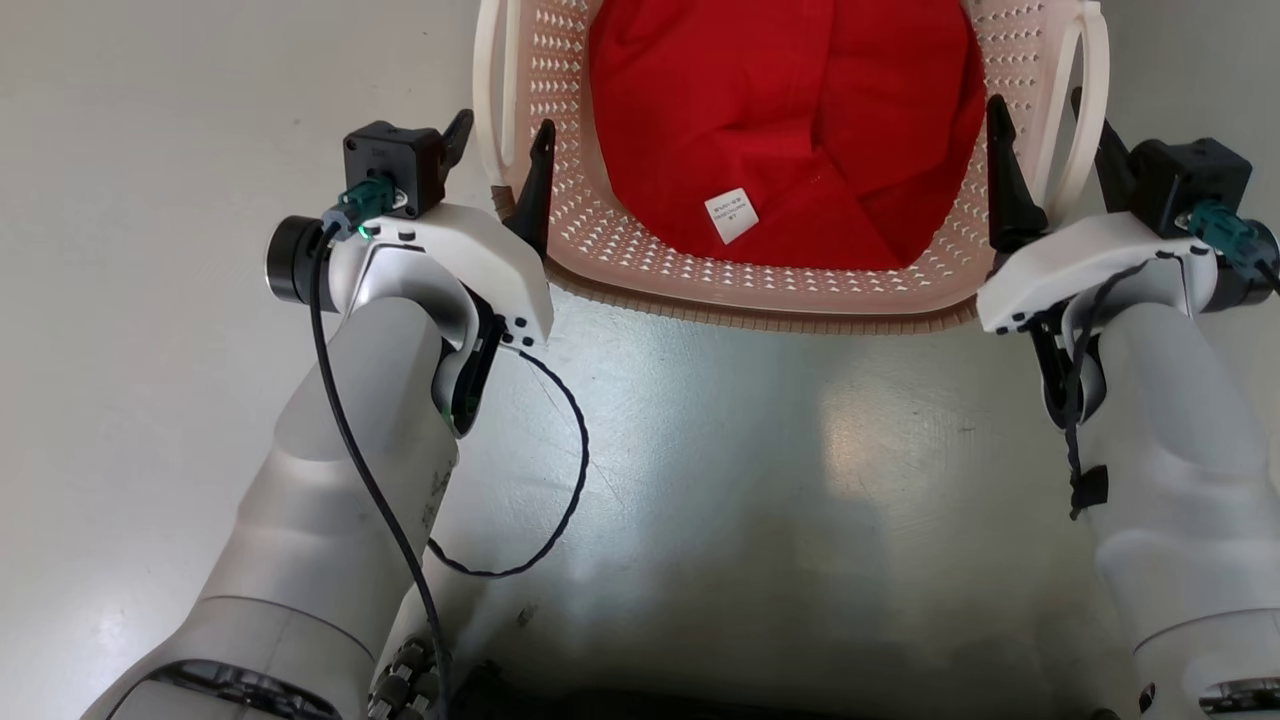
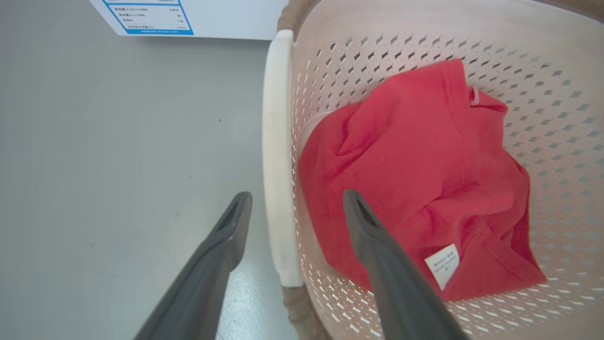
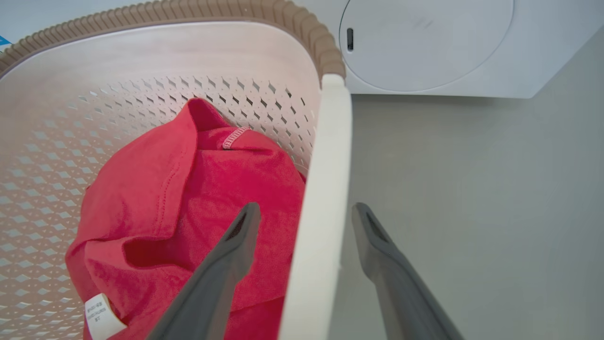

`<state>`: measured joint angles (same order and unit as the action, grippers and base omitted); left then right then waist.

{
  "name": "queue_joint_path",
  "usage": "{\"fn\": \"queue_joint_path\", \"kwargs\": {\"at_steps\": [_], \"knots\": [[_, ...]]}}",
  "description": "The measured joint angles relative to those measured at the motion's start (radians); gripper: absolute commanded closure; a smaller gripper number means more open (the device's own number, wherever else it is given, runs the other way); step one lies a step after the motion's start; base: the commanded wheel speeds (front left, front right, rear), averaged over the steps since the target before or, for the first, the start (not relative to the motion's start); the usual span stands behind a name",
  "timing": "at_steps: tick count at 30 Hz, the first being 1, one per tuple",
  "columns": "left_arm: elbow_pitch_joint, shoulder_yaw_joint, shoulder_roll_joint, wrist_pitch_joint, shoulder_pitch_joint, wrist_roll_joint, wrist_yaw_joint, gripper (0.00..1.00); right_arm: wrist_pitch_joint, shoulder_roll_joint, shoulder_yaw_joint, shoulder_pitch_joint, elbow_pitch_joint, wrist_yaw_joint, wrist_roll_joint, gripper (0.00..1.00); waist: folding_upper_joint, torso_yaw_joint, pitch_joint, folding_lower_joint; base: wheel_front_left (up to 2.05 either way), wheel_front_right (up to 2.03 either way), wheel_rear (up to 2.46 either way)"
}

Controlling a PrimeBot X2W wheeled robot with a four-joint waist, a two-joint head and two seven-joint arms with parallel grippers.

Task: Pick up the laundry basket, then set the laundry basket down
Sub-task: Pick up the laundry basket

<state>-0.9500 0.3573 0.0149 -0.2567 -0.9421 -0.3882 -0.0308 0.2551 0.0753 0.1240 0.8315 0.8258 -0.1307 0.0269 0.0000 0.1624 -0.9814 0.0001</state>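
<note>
Claws wide open: left claw [image 2: 296,194], right claw [image 3: 306,208] straddle laundry basket [image 1: 760,305] handles [image 2: 276,141] (unclamped).

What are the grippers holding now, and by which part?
Nothing is clamped. The left gripper is open astride the left handle of the laundry basket, the right gripper open astride its right handle, one finger inside, one outside.

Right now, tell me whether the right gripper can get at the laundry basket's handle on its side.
Probably yes: the open right gripper straddles the white handle of the laundry basket, one finger inside above the red garment, one outside, nothing between.
</note>
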Motion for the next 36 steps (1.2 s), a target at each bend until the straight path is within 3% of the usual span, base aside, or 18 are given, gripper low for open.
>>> {"fn": "queue_joint_path", "kwargs": {"at_steps": [12,13,15,16,20,23,24,26,28,36], "knots": [[-0.033,0.011,0.0,0.0,-0.014,0.0,0.001,0.0,0.0,0.001,-0.042,0.014,0.044,0.0,-0.014,0.0,0.0,-0.008,-0.003,0.0,0.0,0.0,0.0],[-0.037,0.015,0.0,0.0,-0.015,-0.002,0.003,0.08,0.0,0.001,-0.047,0.014,0.048,0.0,-0.019,0.04,0.0,-0.009,-0.002,0.0,0.0,0.0,0.0],[-0.049,0.023,0.0,0.0,-0.017,-0.01,0.004,0.41,0.0,0.001,-0.06,0.014,0.053,0.0,-0.02,0.15,0.0,-0.011,0.001,0.0,0.0,0.0,0.0],[-0.054,0.027,0.0,0.0,-0.017,-0.017,0.004,0.51,0.0,0.001,-0.065,0.014,0.054,0.0,-0.021,0.18,0.0,-0.013,0.003,0.0,0.0,0.0,0.0],[-0.069,0.04,0.008,0.0,-0.019,-0.027,0.004,0.73,0.0,0.003,-0.077,0.014,0.06,0.0,-0.029,0.47,0.0,-0.019,0.01,0.0,0.0,0.0,0.0],[-0.085,0.057,0.012,0.0,-0.026,-0.036,0.004,0.87,0.0,0.008,-0.089,0.014,0.067,0.0,-0.03,0.56,0.0,-0.024,0.013,0.0,0.0,0.0,0.0],[-0.088,0.063,0.015,0.0,-0.03,-0.04,0.004,0.99,0.0,0.008,-0.091,0.014,0.072,0.002,-0.032,0.59,0.0,-0.025,0.014,0.0,0.0,0.0,0.0],[-0.089,0.08,0.017,0.0,-0.035,-0.052,0.004,1.0,0.0,0.008,-0.093,0.016,0.082,0.006,-0.039,0.75,0.0,-0.026,0.015,0.0,0.0,0.0,0.0],[-0.089,0.098,0.021,0.0,-0.036,-0.064,0.004,1.0,0.0,0.008,-0.094,0.02,0.089,0.007,-0.039,1.0,0.0,-0.026,0.015,0.0,0.0,0.0,0.0],[-0.079,0.172,0.018,-0.001,-0.035,-0.127,0.015,1.0,0.0,0.018,-0.078,0.053,0.123,0.017,-0.036,1.0,0.0,-0.009,0.022,0.0,0.0,0.0,0.0]]}}
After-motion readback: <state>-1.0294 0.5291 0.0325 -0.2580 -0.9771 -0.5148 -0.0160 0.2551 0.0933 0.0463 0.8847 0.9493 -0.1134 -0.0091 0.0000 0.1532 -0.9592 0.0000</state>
